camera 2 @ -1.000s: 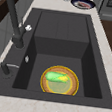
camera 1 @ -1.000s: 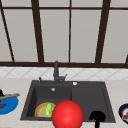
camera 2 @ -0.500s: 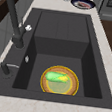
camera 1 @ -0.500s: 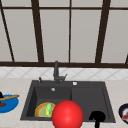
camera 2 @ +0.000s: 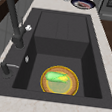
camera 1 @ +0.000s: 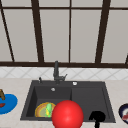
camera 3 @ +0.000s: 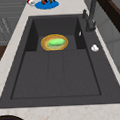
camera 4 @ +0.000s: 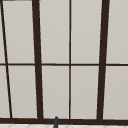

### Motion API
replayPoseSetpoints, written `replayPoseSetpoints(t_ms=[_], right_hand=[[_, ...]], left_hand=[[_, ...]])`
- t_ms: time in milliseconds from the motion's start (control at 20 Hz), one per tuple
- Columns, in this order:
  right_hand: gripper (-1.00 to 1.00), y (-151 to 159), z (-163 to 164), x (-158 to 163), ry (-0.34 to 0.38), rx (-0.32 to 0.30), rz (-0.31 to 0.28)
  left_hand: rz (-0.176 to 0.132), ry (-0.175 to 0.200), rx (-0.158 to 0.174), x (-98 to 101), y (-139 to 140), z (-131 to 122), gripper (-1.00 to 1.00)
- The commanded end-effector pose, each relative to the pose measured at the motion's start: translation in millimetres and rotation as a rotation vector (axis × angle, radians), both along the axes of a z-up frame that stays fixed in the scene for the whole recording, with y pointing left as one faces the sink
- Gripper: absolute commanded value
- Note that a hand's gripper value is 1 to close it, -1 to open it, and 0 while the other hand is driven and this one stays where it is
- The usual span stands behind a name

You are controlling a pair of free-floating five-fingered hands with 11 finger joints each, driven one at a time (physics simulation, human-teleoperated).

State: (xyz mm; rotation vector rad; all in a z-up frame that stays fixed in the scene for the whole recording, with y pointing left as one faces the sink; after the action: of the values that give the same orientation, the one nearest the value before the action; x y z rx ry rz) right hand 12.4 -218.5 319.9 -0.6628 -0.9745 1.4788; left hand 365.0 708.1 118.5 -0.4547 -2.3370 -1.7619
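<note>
On the counter at the far left lies a blue plate (camera 1: 10, 103), close beside the sink (camera 1: 87, 100), with a small red thing on it and a brown thing held over it by the black fingers of the left hand; the right side view shows the same plate (camera 3: 46, 5) at the far end of the counter.

Right of it comes the dark sink, sunk into the pale counter. Its left part is a deep basin, and on that basin's floor sits a yellow-rimmed plate (camera 1: 37, 111) carrying a green vegetable (camera 1: 48, 110) that lies flat across it. The left side view shows the plate (camera 2: 75, 84) near the camera, with the vegetable (camera 2: 55, 77) on its far half.

Behind the basin, at the far rim, the dark faucet (camera 1: 56, 71) stands upright against the window (camera 4: 70, 62).

Near the middle of the front view a red ball (camera 1: 67, 114) sits over the sink's near rim, covering part of the plate's right edge.

Just right of the ball, the right hand (camera 1: 97, 116) shows as a black shape at the sink's near rim, over the shallower right part. It is near the ball but apart from it; whether it is spread or closed cannot be told.

At the far right, on the counter, rests a dark plate (camera 1: 124, 113) with something reddish on it.
</note>
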Motion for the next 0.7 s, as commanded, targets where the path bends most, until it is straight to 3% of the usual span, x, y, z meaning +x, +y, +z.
replayPoseSetpoints(t_ms=[0, 350, 650], right_hand=[[0.0, 0.0, 0.0, 0.0, 0.0, 0.0, 0.0], [0.0, 0.0, 0.0, 0.0, 0.0, 0.0, 0.0], [0.0, 0.0, 0.0, 0.0, 0.0, 0.0, 0.0]], left_hand=[[0.0, -0.013, -0.009, 0.0, 0.0, 6.0, -1.0], [-0.029, -0.013, 0.011, -9.3, -0.2, 28.6, -1.0], [-0.043, 0.015, 0.03, -11.7, -0.5, 50.6, -1.0]])
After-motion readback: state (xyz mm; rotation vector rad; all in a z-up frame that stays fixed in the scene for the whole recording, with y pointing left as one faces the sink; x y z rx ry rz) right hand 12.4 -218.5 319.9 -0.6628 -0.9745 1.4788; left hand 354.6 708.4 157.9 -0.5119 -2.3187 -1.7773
